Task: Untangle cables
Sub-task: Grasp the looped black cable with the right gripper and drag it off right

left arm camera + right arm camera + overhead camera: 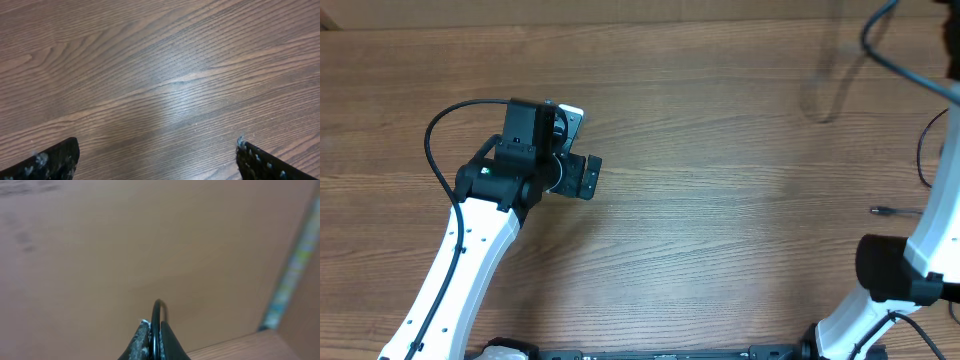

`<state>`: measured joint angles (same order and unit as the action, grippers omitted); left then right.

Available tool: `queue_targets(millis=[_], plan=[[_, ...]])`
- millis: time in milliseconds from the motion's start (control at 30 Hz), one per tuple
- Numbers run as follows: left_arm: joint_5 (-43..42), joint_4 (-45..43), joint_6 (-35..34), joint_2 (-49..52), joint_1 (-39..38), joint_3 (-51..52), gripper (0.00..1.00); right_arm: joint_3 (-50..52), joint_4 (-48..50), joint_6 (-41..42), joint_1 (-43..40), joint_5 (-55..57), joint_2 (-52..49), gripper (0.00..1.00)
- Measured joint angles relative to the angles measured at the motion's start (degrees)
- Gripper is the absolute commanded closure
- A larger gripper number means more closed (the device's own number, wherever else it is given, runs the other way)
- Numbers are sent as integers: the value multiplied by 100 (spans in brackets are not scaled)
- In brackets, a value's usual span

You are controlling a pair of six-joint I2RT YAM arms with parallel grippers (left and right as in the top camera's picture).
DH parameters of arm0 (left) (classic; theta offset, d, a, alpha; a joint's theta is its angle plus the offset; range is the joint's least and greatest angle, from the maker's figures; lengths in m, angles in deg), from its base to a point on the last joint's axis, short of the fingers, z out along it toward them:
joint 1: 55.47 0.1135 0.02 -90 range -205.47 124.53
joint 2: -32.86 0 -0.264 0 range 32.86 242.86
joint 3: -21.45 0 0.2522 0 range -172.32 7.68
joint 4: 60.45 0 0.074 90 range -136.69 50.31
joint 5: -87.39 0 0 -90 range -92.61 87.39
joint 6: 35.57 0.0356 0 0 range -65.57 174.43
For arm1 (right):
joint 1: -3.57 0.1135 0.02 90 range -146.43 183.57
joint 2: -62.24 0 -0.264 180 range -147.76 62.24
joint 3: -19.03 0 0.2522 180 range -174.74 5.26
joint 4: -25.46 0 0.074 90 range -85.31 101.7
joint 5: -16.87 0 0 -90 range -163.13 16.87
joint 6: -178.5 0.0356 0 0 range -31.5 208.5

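On the left of the overhead view, the white left arm (470,250) reaches up across a brown wood-grain table (720,250). Its black left gripper (572,145) is spread wide and grasps nothing. In the left wrist view its two black fingertips (55,160) sit at the lower corners with only bare wood between them.

Towards the right edge, a small metal-tipped black plug (880,211) lies on the table just beside the white right arm (930,240). A blurred black cord (880,50) curves through the upper right corner.

In the right wrist view, the right gripper (152,332) is clenched on a thin black flexible cable (157,312). The cable loops up from between its closed fingers, above a blurred table.
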<state>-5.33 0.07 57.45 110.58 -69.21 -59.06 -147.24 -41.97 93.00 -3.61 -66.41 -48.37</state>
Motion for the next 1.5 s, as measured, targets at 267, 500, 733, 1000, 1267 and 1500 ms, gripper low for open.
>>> queue_targets(millis=[267, 500, 733, 1000, 1267, 1500], plan=[[0, 0, 0, 0, 0, 0, 0, 0, 481, 2, -1034, 35, -437, 96], [0, 0, 0, 0, 0, 0, 0, -2, 459, 2, -1399, 66, -1340, 96], [0, 0, 0, 0, 0, 0, 1, 2, -9, 2, -1416, 72, -2444, 96], [0, 0, 0, 0, 0, 0, 0, 4, -549, 20, -1517, 111, -3053, 0], [0, 0, 0, 0, 0, 0, 0, 4, -848, 2, -1768, 79, -3130, 0], [0, 0, 0, 0, 0, 0, 0, 4, -1394, 0, -1779, -50, -3132, 0]])
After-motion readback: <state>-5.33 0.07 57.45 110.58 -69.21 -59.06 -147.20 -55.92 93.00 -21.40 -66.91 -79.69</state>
